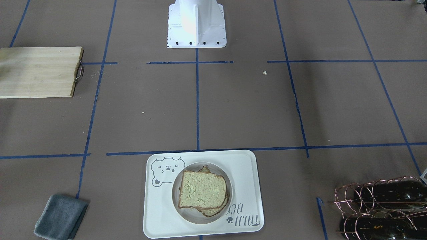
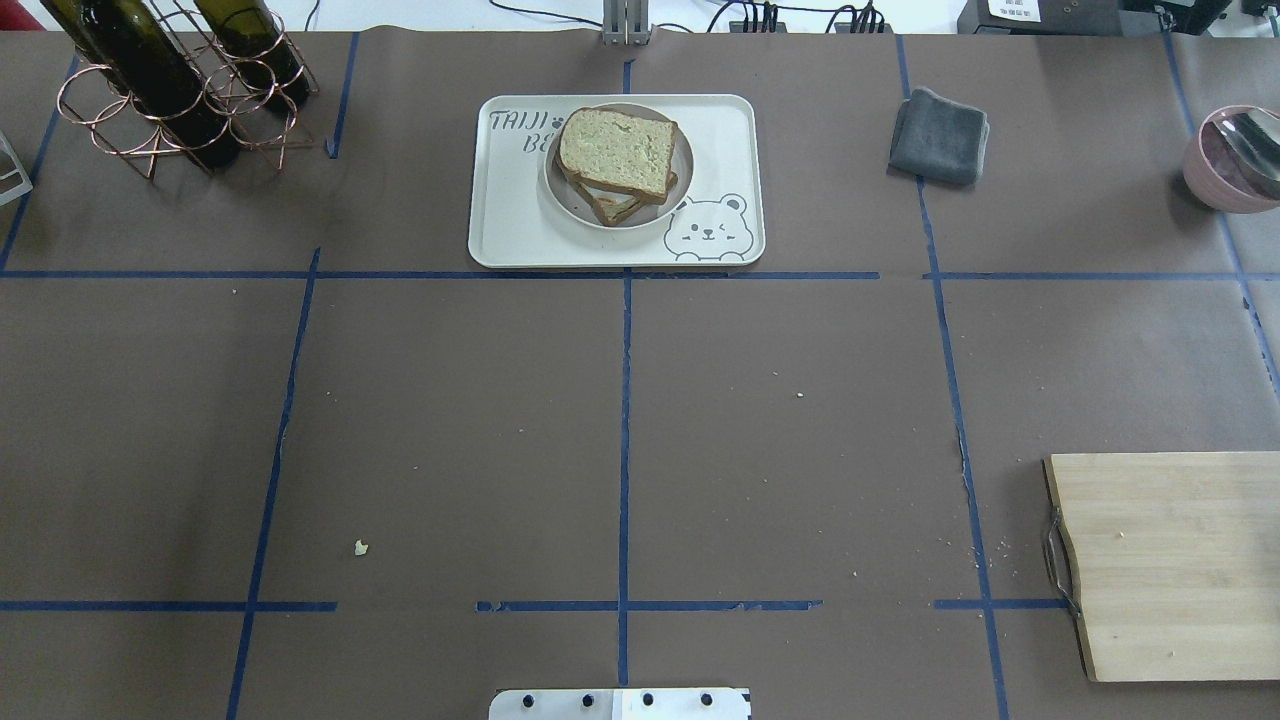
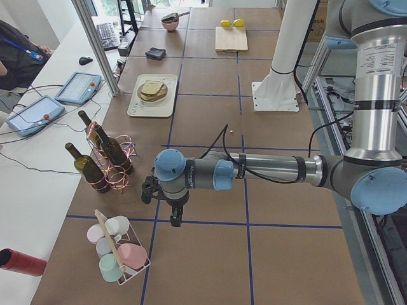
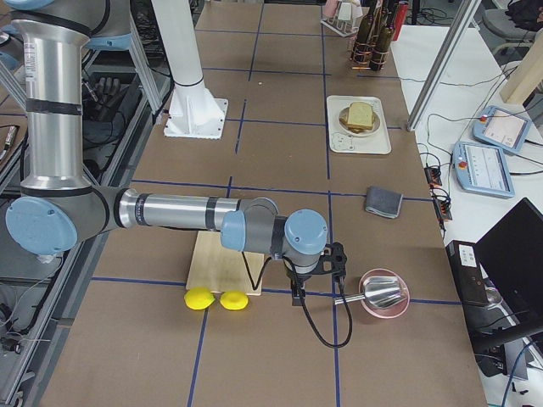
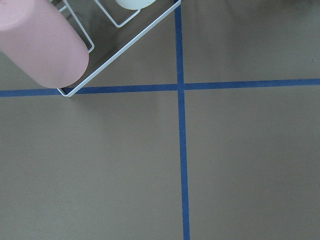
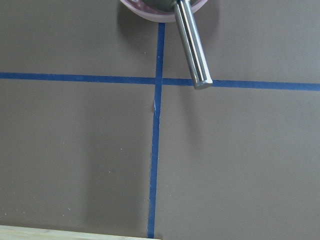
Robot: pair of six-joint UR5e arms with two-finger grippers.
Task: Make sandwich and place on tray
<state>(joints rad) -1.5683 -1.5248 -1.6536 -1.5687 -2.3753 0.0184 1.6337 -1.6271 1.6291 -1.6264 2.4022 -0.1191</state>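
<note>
The sandwich [image 1: 201, 190] is two bread slices stacked on a small round plate [image 1: 186, 216], which stands on the cream bear tray [image 1: 160, 216] at the table's far middle [image 2: 510, 230]. No egg shows between the slices. My left gripper [image 3: 176, 221] hangs over the table's left end near a cup rack. My right gripper [image 4: 297, 297] hangs at the right end beside a pink bowl. Each shows only in a side view, so I cannot tell whether it is open or shut. Both are far from the tray.
A wooden cutting board [image 2: 1170, 560] lies at the near right, with two lemons [image 4: 212, 298] beside it. A grey cloth [image 2: 940, 135] lies right of the tray. A pink bowl [image 2: 1230, 160] holds a metal ladle [image 6: 192, 45]. A bottle rack [image 2: 170, 90] stands at the far left.
</note>
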